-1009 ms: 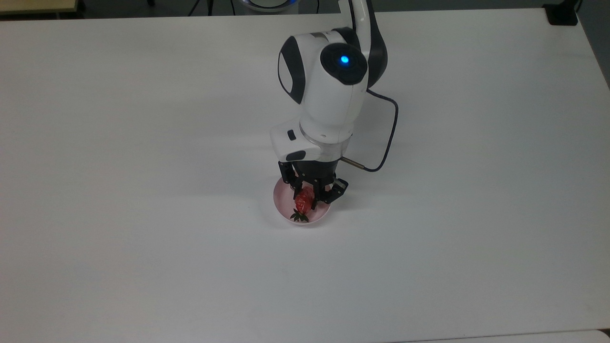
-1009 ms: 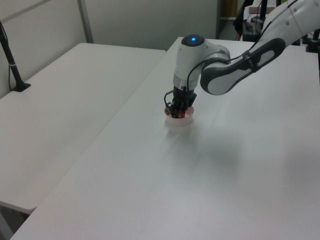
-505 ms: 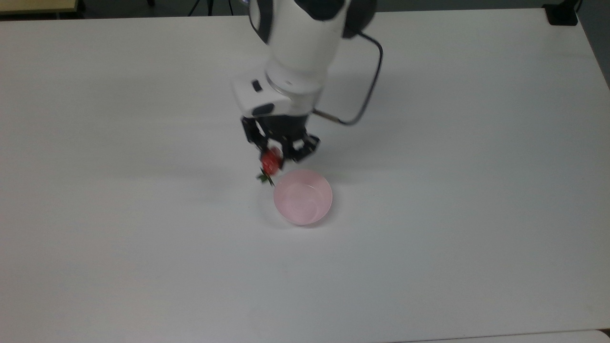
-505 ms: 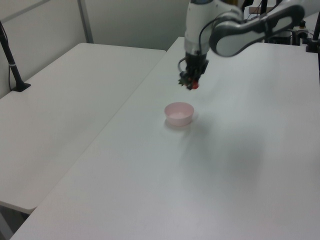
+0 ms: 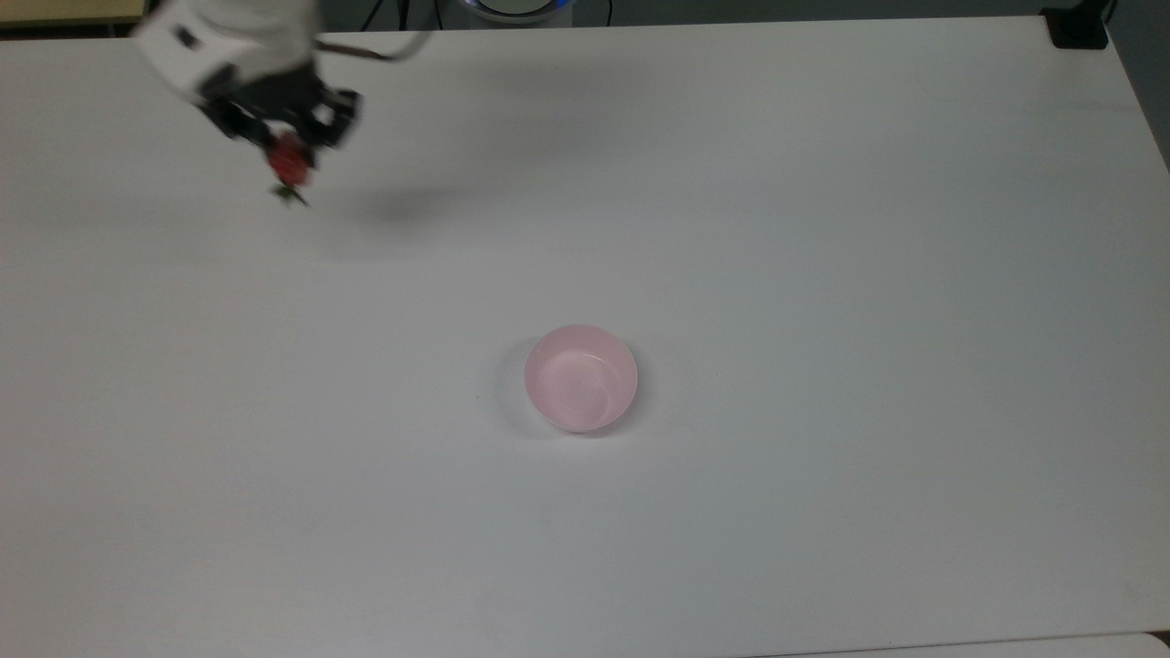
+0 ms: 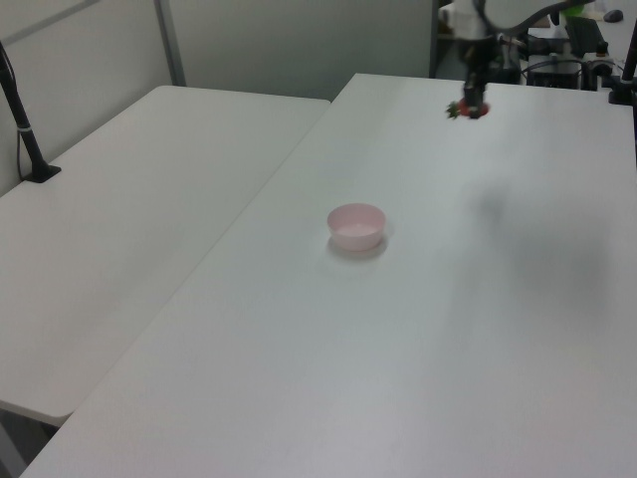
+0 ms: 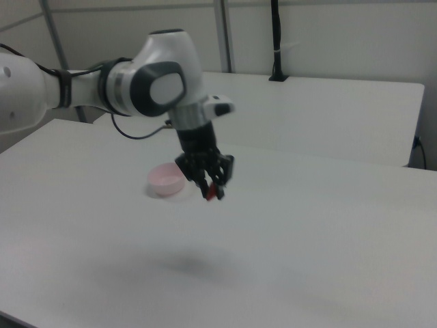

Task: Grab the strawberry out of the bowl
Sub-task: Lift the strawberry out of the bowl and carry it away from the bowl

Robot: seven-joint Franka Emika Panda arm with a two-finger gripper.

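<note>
The pale pink bowl point(image 5: 580, 378) stands on the white table with nothing inside it; it also shows in the left view point(image 6: 356, 226) and the right view point(image 7: 167, 180). My gripper point(image 5: 285, 157) hangs high above the table at the top view's upper left, shut on the red strawberry point(image 5: 289, 164), whose green cap points sideways. In the left view the gripper point(image 6: 470, 103) holds the strawberry point(image 6: 470, 110) far behind the bowl. In the right view the gripper point(image 7: 209, 184) carries the strawberry point(image 7: 212, 191) in the air just right of the bowl.
The white table point(image 5: 823, 274) spreads wide around the bowl. A second white table point(image 6: 149, 199) adjoins it on the left view's left, with a black pole point(image 6: 25, 129) standing on it. A dark object point(image 5: 1079, 27) sits at the top view's upper right corner.
The gripper lifted the strawberry out of the bowl, then carried it up and far toward the top view's upper left. The bowl stayed in place.
</note>
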